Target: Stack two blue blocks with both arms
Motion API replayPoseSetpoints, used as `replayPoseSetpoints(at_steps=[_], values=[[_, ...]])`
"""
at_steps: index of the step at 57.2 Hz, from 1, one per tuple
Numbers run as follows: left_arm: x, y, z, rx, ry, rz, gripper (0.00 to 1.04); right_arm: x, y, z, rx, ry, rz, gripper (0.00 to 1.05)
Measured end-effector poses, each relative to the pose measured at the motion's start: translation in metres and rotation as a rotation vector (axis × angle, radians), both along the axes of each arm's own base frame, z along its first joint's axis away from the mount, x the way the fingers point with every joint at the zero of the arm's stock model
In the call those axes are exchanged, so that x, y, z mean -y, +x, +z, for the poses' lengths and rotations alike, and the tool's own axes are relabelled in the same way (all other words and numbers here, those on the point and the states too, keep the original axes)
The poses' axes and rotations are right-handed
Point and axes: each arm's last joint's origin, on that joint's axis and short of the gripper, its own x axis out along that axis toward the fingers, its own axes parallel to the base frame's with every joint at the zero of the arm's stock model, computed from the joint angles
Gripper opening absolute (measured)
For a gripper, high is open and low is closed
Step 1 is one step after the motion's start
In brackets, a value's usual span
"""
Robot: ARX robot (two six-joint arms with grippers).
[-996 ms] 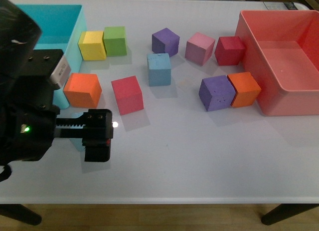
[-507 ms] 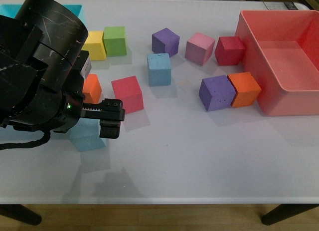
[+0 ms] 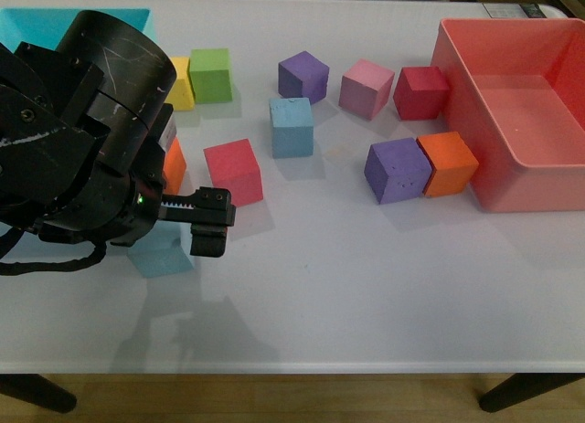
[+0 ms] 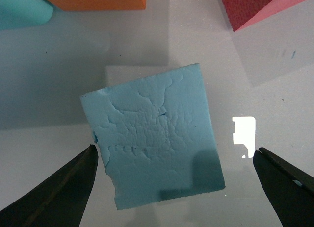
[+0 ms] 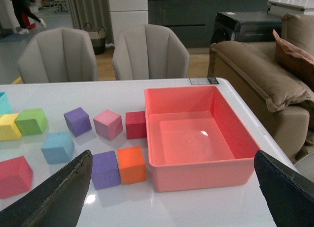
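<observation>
White tabletop (image 3: 366, 295) is bare along its near edge, so there is room to work. The black left arm (image 3: 91, 121), reaching past the teal bin (image 3: 23, 26), has come lower within the last second. Its left gripper (image 4: 175, 148) hangs spread and empty, straddling the near sky-blue foam cube (image 4: 157, 138), so a grasp looks next. The second sky-blue foam cube (image 3: 292, 126) sits mid-table, with a red foam cube (image 3: 234, 172) between the two. The right gripper (image 5: 172, 152) is spread wide, holding nothing.
</observation>
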Motion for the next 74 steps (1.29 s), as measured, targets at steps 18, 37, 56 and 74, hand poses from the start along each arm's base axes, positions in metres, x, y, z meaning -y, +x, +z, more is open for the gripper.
replayPoseSetpoints(at_steps=[18,37,56,74], values=[[0.001,0.009,-0.004,0.007,0.008,0.014,0.88,0.000,0.000,0.000,0.000,0.000,0.000,0.96],[0.002,0.009,-0.003,-0.002,0.008,0.027,0.47,0.000,0.000,0.000,0.000,0.000,0.000,0.96],[-0.002,-0.006,0.040,0.056,0.002,0.003,0.39,0.000,0.000,0.000,0.000,0.000,0.000,0.96],[0.017,0.012,0.105,0.182,-0.033,-0.053,0.39,0.000,0.000,0.000,0.000,0.000,0.000,0.96]])
